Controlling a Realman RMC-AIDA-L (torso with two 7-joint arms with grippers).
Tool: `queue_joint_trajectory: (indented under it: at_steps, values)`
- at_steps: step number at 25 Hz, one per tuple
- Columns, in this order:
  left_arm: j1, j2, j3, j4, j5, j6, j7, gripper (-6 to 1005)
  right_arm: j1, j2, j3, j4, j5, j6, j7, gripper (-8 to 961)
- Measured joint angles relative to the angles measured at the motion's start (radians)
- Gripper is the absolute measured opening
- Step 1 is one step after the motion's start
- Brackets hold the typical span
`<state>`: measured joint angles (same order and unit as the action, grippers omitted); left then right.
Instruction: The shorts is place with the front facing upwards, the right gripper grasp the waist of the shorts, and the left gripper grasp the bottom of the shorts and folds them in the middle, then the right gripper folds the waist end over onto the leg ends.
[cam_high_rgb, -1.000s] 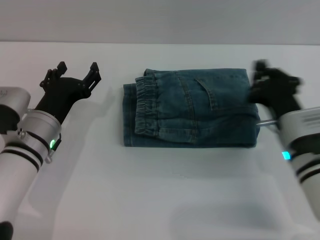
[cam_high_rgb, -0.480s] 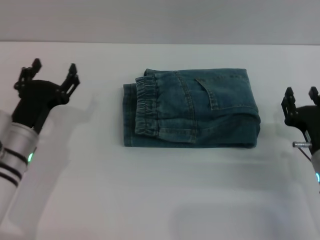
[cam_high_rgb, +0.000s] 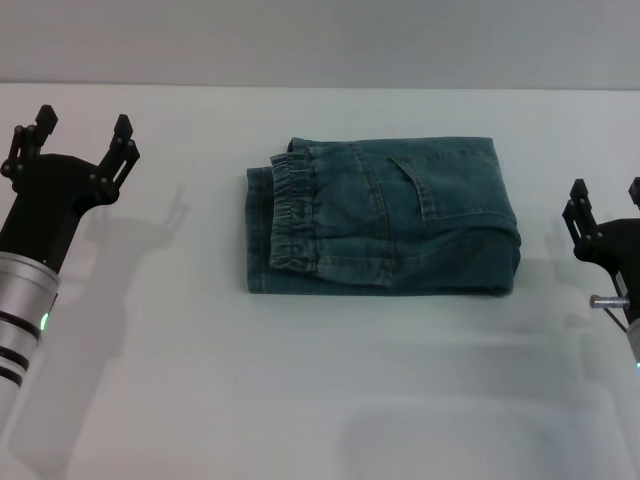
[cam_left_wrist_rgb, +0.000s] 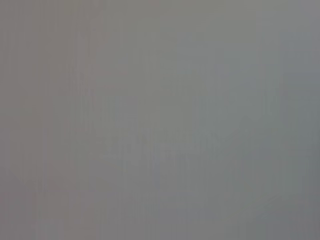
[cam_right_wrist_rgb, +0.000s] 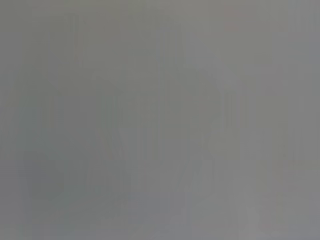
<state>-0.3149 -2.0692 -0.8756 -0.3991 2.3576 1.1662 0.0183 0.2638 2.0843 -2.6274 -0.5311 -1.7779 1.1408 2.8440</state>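
We see the left gripper (cam_high_rgb: 80, 135) at the table's (cam_high_rgb: 320, 400) left edge, fingers spread apart and holding nothing. The right gripper (cam_high_rgb: 608, 200) sits at the right edge, also spread and empty. Between them, well apart from both, the shorts (cam_high_rgb: 385, 215) lie folded, waistband (cam_high_rgb: 290, 215) on top toward the left.

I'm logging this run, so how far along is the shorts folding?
It looks finished. The shorts lie in a compact folded stack on the white table, with the elastic waist lying over the leg ends at the robot's left. Nothing is in hand: the left claw and right claw are open, clear of the denim. No fold appears left.
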Motion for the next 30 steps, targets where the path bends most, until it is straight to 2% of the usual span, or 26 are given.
queue_joint_trajectory:
  at_steps: [30]
  values:
    - [0.02, 0.0, -0.002, -0.005, 0.0, -0.031, -0.014, 859, 0.006, 0.0, -0.003, -0.003, -0.02, 0.026, 0.002, 632]
